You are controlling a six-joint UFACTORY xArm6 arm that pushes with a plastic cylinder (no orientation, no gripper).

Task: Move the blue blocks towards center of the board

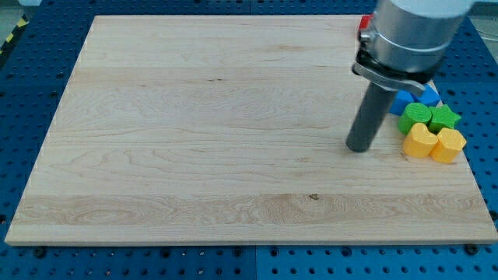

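Note:
Blue blocks (406, 99) lie at the view's right edge of the wooden board (194, 124), partly hidden behind the rod and arm; their shapes cannot be made out. My tip (358, 148) rests on the board just left of and slightly below them, not clearly touching. Directly below the blue blocks sit a green round block (415, 117) and a green star block (444, 118).
A yellow heart block (420, 141) and a yellow hexagon-like block (448, 145) lie below the green ones. A red block (363, 28) shows partly behind the arm at the view's top right. Blue perforated table surrounds the board.

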